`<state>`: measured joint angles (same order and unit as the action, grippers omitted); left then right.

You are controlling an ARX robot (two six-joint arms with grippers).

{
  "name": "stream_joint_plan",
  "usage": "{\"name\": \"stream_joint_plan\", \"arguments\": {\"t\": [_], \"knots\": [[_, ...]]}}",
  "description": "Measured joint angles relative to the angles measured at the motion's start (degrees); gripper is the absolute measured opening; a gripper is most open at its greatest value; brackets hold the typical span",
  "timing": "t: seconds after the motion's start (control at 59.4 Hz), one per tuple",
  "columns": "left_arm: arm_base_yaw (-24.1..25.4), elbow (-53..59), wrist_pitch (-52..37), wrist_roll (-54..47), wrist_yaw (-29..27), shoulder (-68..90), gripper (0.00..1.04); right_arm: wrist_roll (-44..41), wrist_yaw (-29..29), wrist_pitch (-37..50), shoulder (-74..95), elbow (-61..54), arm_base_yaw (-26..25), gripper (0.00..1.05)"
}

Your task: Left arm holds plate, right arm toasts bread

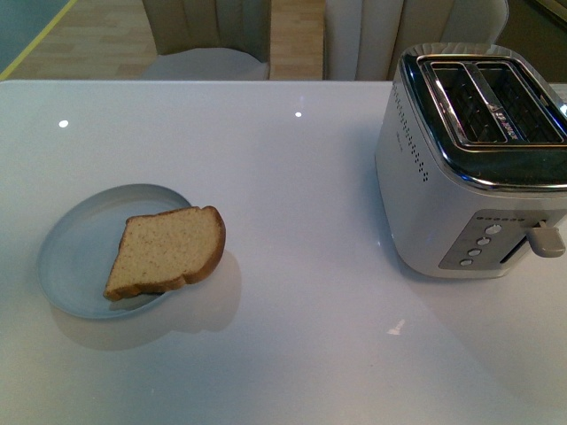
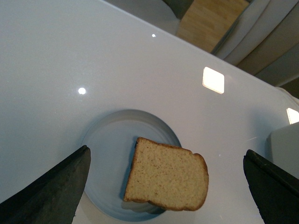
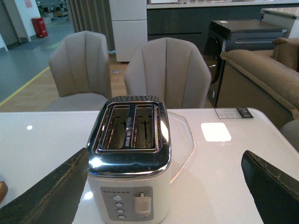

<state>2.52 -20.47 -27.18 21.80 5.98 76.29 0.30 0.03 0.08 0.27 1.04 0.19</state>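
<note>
My left end effector (image 2: pixel 167 151) hangs above the plate (image 2: pixel 110 140), spread wide and empty. My right end effector (image 3: pixel 164 153), also spread and empty, faces the toaster (image 3: pixel 128 158). The bread (image 1: pixel 168 251) lies on the plate, overhanging its rim toward 4 o'clock, and the toaster stands well apart at 2 o'clock on the desk (image 1: pixel 292 336). I judge we're at the start: next, left clamps the bare rim at 9 o'clock.

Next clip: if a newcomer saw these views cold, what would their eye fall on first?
First, the slice of brown bread lying on the pale blue-grey plate at the left of the front view, its rounded end hanging over the plate's rim. Then the white and chrome toaster, which stands at the right of the glossy white table with both slots empty.
</note>
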Motion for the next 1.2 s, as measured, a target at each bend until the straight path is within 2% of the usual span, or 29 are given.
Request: {"name": "stream_joint_plan", "arguments": {"t": [0.152,0.438,1.196], "knots": [[1.07,-4.70,-5.18,0.37,-1.29,16.11,0.98,0.00,-0.02,0.00,0.00,0.00,0.00,0.96],[2.54,-11.87,-6.27,0.35,-3.91,34.03,0.98,0.00,-0.02,0.00,0.00,0.00,0.00,0.96],[2.14,-17.09,-7.93,4.02,-4.68,51.67,0.98,0.00,-0.02,0.00,0.00,0.00,0.00,0.96]]}}
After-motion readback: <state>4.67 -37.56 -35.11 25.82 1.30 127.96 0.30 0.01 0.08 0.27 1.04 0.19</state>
